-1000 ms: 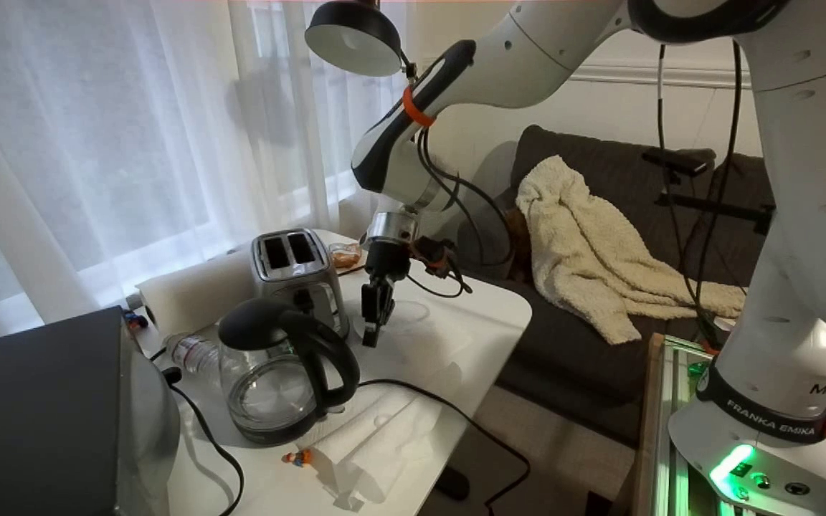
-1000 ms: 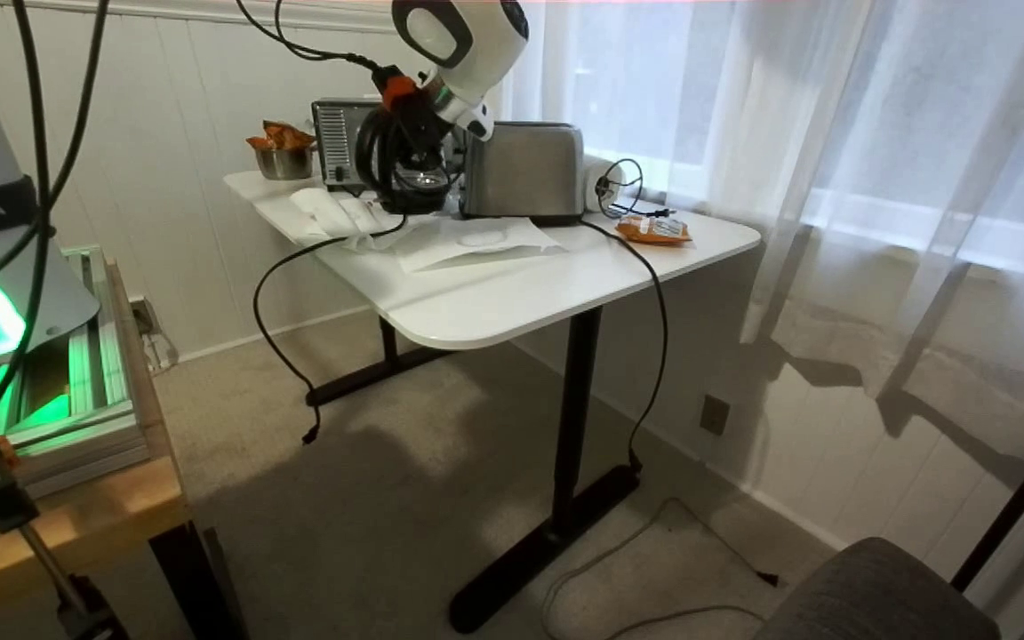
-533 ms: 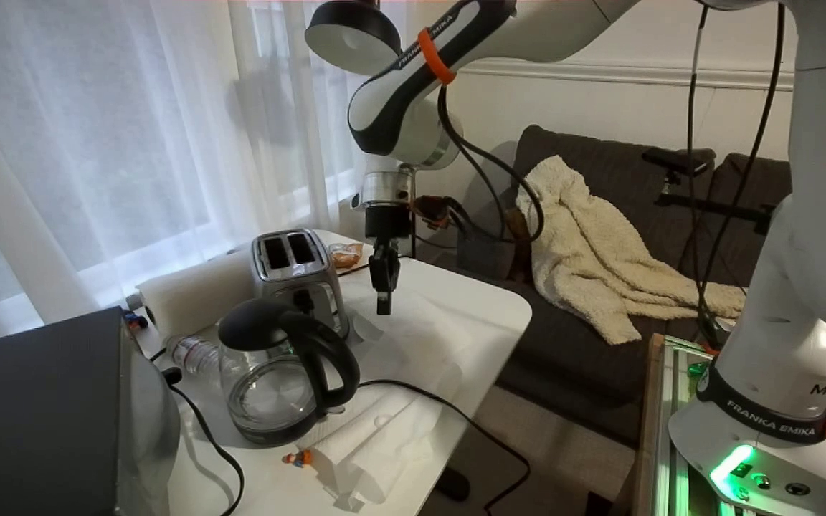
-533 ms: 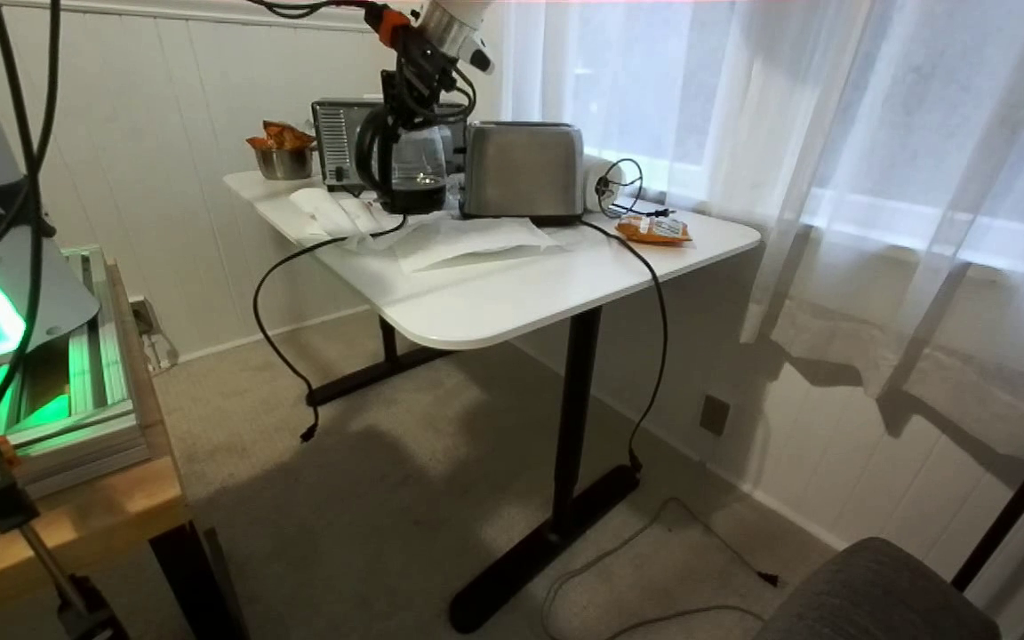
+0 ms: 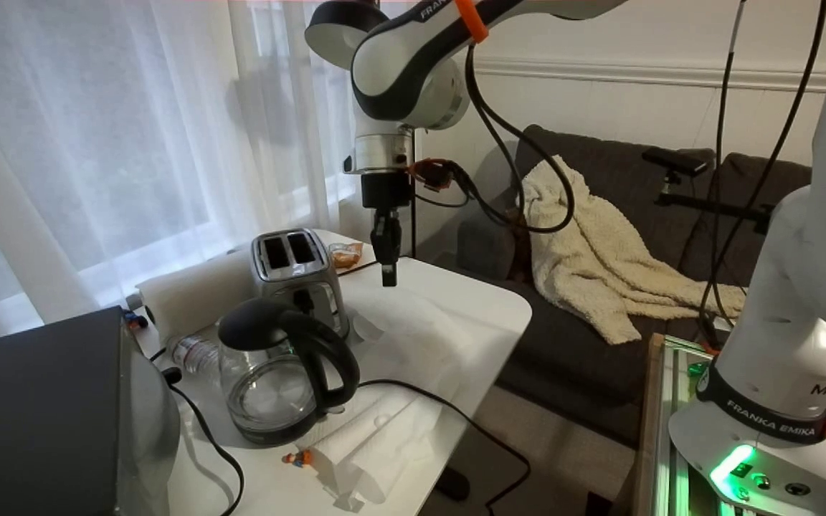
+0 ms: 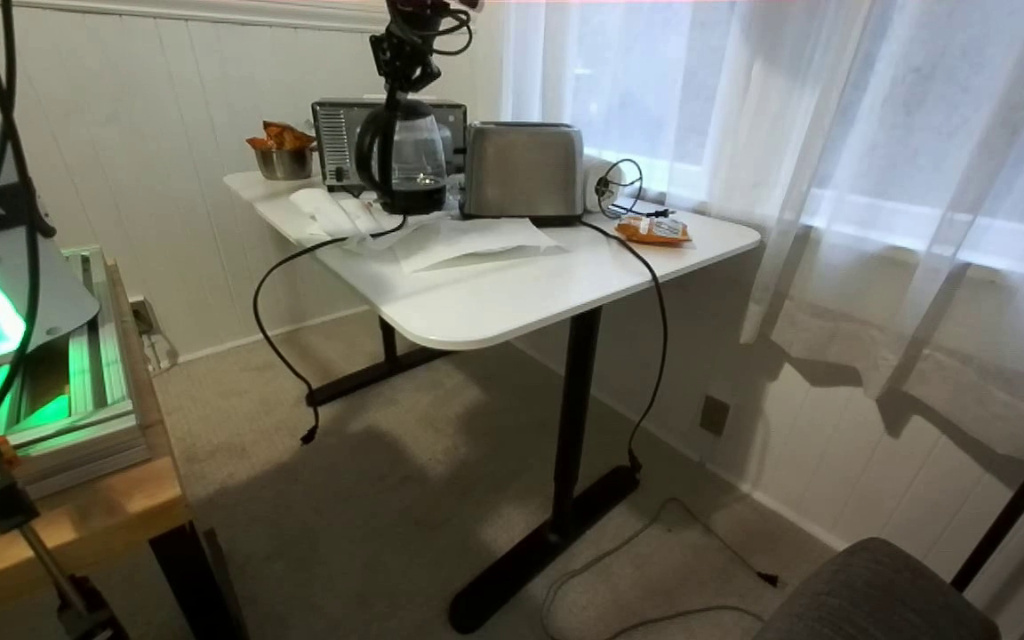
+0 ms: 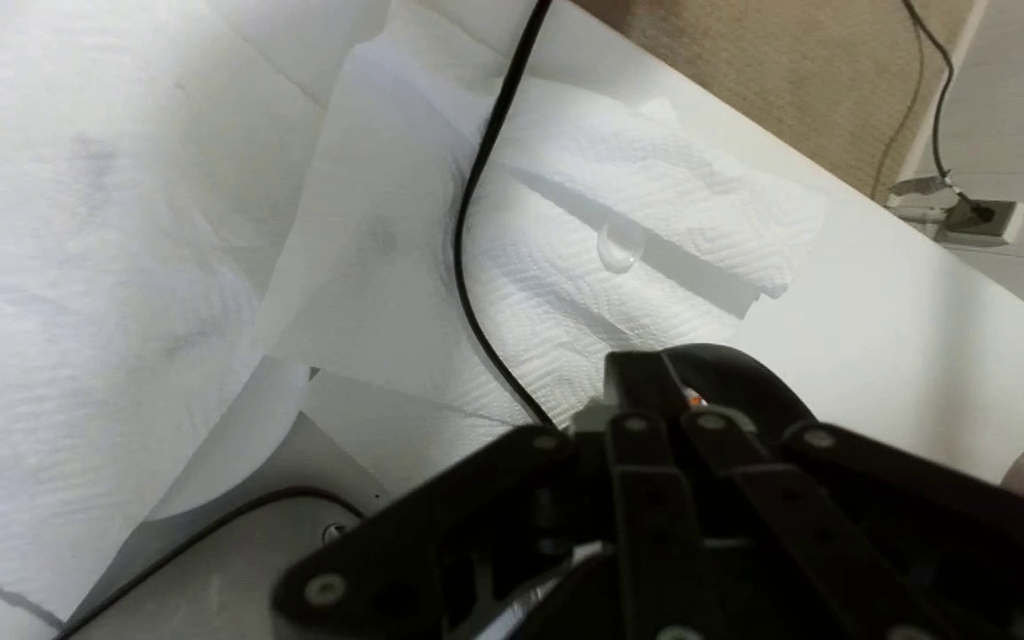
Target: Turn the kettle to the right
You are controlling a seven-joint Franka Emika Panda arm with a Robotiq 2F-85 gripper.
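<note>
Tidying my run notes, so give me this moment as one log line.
gripper: shut, nothing held, above table, apart from kettle | kettle: upright, handle toward robot base | toaster: beside kettle

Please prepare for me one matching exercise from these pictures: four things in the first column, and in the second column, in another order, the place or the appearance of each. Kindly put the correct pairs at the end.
Column one
1. kettle
2. toaster
3. blanket
4. gripper

Column two
A. boxy and silver
B. in the air above the white table
C. clear glass with black parts
D. draped over the dark sofa

Right pairs
1-C
2-A
3-D
4-B
</note>
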